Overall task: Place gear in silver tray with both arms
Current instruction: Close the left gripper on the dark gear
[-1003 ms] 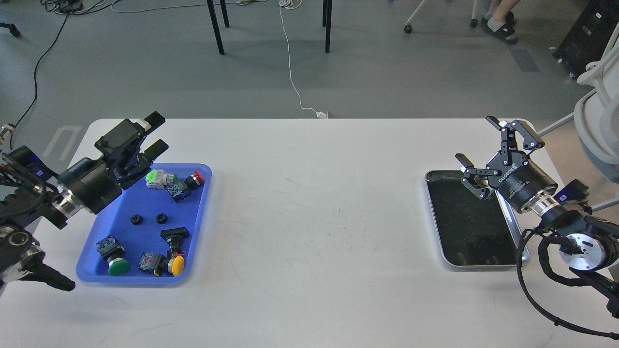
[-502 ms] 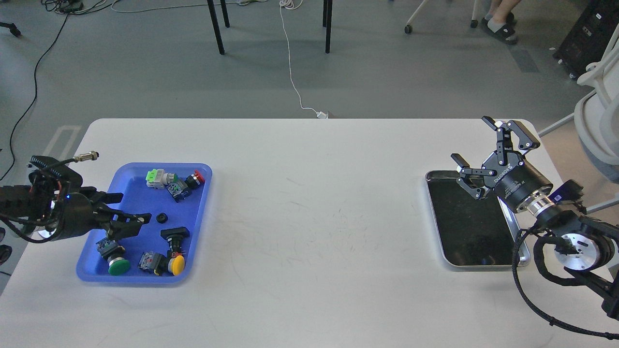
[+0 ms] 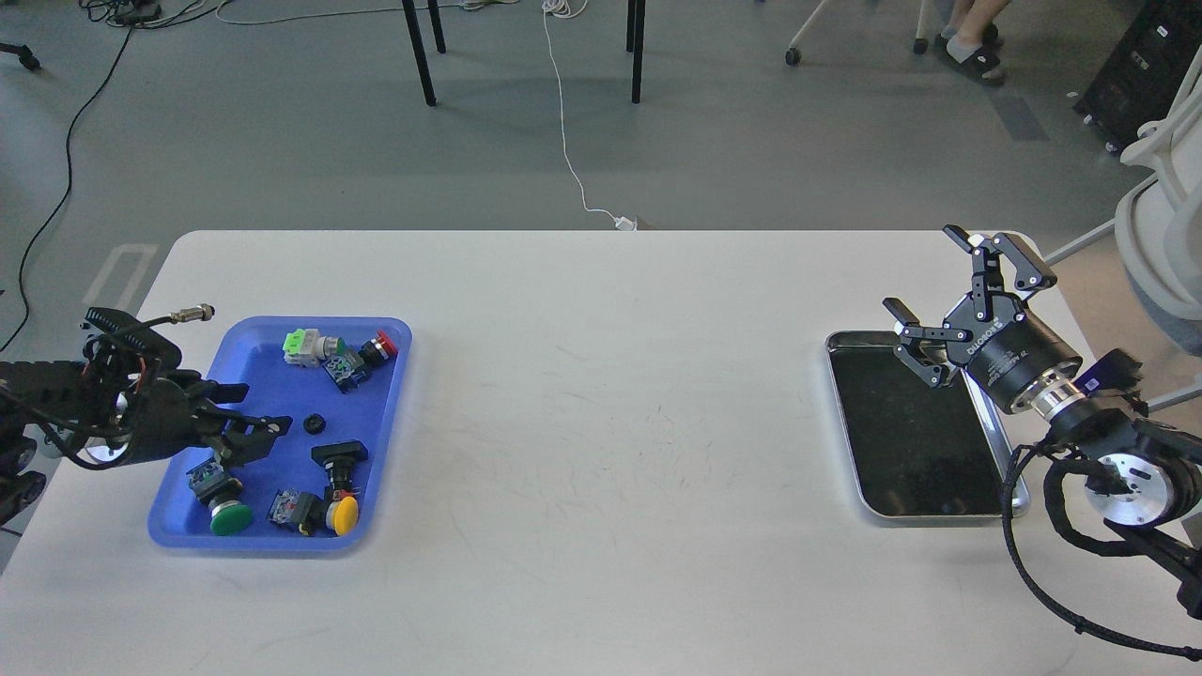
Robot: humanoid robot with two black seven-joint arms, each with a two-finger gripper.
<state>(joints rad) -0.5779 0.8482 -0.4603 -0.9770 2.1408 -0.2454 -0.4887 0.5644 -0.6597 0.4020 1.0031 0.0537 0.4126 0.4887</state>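
Note:
A small black gear (image 3: 315, 422) lies in the middle of the blue tray (image 3: 282, 540). My left gripper (image 3: 252, 410) is low inside that tray, just left of this gear. Its two dark fingers (image 3: 268, 428) stand apart, and they cover the spot to the gear's left. The silver tray (image 3: 939, 514) lies at the right of the table, with a shiny rim and a dark bottom that holds nothing. My right gripper (image 3: 923, 270) hovers over the silver tray's far end, open and empty.
The blue tray also holds several push-button switches: green (image 3: 230, 518), yellow (image 3: 346, 513), red (image 3: 385, 345) and a light green block (image 3: 300, 345). A white chair (image 3: 1160, 216) stands off the table's right edge.
My left arm dropped from above the blue tray's far left corner down into the tray, and a second gear there became hidden under its fingers. My right gripper is in the same place as before.

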